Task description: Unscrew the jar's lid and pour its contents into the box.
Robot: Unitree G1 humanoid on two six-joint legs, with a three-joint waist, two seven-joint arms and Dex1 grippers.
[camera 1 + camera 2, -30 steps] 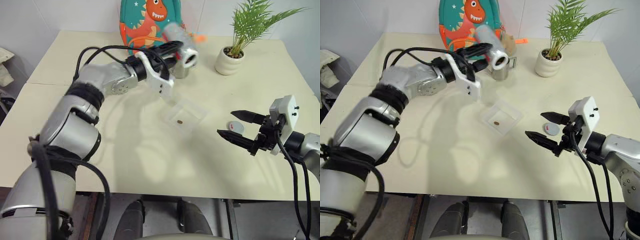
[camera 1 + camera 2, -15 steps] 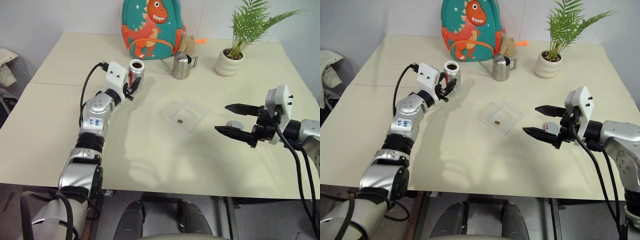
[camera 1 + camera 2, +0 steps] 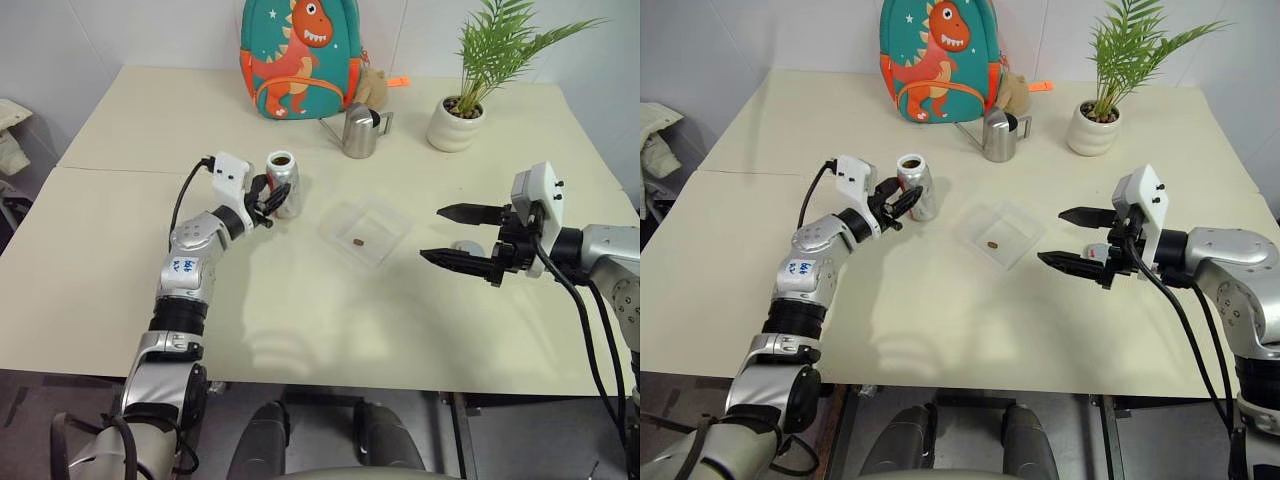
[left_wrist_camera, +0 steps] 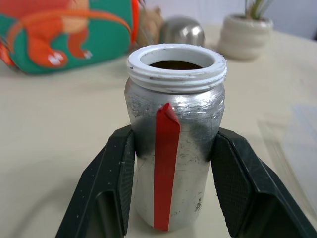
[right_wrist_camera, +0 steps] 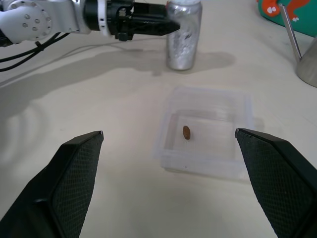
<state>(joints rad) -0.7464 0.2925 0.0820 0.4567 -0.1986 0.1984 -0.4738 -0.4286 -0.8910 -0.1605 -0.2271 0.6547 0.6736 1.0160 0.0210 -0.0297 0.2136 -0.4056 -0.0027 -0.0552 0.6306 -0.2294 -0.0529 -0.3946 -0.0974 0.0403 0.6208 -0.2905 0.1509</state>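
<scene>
Silver-grey metal jar (image 3: 283,184) stands upright, uncapped, white threaded rim showing, on the cream table (image 3: 120,280) toward its left half; left gripper (image 3: 272,193) clamps it by the body. Clear plastic box (image 3: 366,231), shallow, square, rounded corners, sits mid-table just right of the jar, apart from it; one tiny brown pellet (image 3: 358,242) lies inside. Right gripper (image 3: 452,236) hangs spread wide, nothing in it, off the box's right side; the lid (image 3: 1096,251) lies flat on the table just beside its fingers. Along the far edge: dinosaur backpack (image 3: 295,55), steel pitcher (image 3: 360,131), potted plant (image 3: 468,95). Left wrist view: jar (image 4: 175,136) dead centre, scuffed crinkled metal, vertical red strip down the front, dark inside the mouth, black ribbed pads (image 4: 115,188) pressed on both sides. Right wrist view: box (image 5: 205,131) between the two parted fingers (image 5: 74,171), pellet (image 5: 186,132) on its floor, jar (image 5: 183,33) beyond it.
</scene>
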